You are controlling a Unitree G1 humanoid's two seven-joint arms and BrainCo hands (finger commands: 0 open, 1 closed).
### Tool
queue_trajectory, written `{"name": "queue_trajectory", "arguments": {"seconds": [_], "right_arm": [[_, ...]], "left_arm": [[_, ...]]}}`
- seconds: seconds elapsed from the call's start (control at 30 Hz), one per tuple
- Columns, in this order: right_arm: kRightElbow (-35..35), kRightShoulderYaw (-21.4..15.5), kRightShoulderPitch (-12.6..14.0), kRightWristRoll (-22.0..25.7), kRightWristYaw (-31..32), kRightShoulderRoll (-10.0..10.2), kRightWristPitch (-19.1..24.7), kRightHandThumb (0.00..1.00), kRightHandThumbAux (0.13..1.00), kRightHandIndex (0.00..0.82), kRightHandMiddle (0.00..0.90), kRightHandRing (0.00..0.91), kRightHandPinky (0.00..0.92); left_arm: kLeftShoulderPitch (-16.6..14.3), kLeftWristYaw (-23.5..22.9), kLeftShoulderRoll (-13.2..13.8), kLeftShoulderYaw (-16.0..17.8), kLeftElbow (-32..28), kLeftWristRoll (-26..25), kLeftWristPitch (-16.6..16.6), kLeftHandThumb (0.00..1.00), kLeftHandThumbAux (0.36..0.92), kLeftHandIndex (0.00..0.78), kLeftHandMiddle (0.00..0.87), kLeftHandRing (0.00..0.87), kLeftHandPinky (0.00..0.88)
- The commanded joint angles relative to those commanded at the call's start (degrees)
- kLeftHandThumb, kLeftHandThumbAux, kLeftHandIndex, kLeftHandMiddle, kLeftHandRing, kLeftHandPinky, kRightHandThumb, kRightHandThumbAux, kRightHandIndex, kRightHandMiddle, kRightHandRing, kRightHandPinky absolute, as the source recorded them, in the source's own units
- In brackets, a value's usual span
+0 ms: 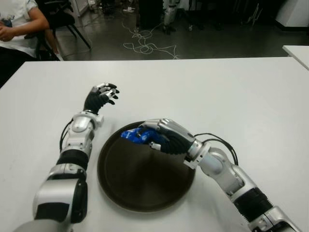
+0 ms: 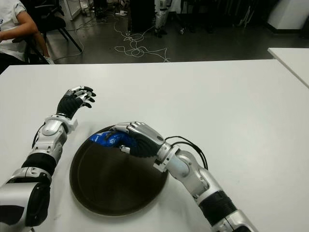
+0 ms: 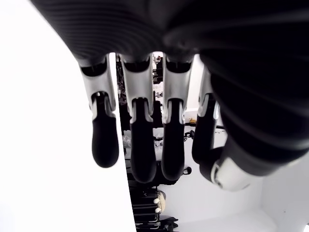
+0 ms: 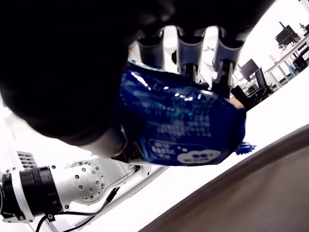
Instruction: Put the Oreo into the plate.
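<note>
Here the right hand (image 1: 161, 135) has its fingers closed around the blue Oreo pack (image 1: 137, 136) and holds it over the far rim of the dark round plate (image 1: 140, 186) on the white table (image 1: 231, 92). The left hand (image 1: 101, 97) (its fingers loosely spread, holding nothing) shows just beyond the plate's left side.

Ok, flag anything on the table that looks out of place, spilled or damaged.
Nothing stands out. The right hand grips the blue Oreo pack over the far rim of the dark plate; the wrapper looks intact. The left hand shows open beyond the plate's left, holding nothing.
</note>
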Motion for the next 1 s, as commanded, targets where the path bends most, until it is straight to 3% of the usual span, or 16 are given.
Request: {"name": "queue_trajectory", "arguments": {"seconds": [0.2,0.47,0.5,0.6,0.7,1.0], "right_arm": [[1.77,-0.68,-0.14,2.04,0.40,0.83,-2.14,0.691,0.739,0.417,0.520,0.530,0.502],[1.31,-0.88,0.25,2.96,3.12,0.45,-1.05,0.675,0.747,0.396,0.232,0.229,0.192],[1.23,-0.90,0.31,2.98,3.40,0.43,-0.83,0.466,0.793,0.278,0.196,0.191,0.153],[0.73,-0.83,0.50,3.24,4.79,0.22,0.09,0.155,0.813,0.115,0.128,0.125,0.093],[-0.27,-0.86,0.56,3.04,6.03,-0.14,1.32,0.050,0.798,0.054,0.095,0.091,0.067],[-2.54,-0.46,0.09,-0.42,7.89,-1.37,5.80,0.001,0.721,0.002,0.035,0.030,0.023]], "left_arm": [[-0.06,0.00,0.03,-0.18,0.15,0.07,-0.17,0.833,0.673,0.419,0.465,0.500,0.552],[-0.06,-0.19,-0.01,-0.19,0.06,0.01,-0.15,0.833,0.673,0.419,0.465,0.505,0.566],[-0.05,-0.21,-0.03,-0.20,0.03,0.01,-0.15,0.833,0.673,0.419,0.465,0.505,0.567],[0.14,-0.17,-0.14,-0.12,-0.17,-0.11,-0.24,0.833,0.673,0.418,0.465,0.502,0.553],[0.15,-0.10,-0.25,-0.01,-0.23,-0.23,-0.22,0.832,0.673,0.418,0.465,0.499,0.544],[0.12,-0.12,-0.34,0.06,-0.43,-0.44,0.23,0.833,0.673,0.419,0.463,0.500,0.553]]}}
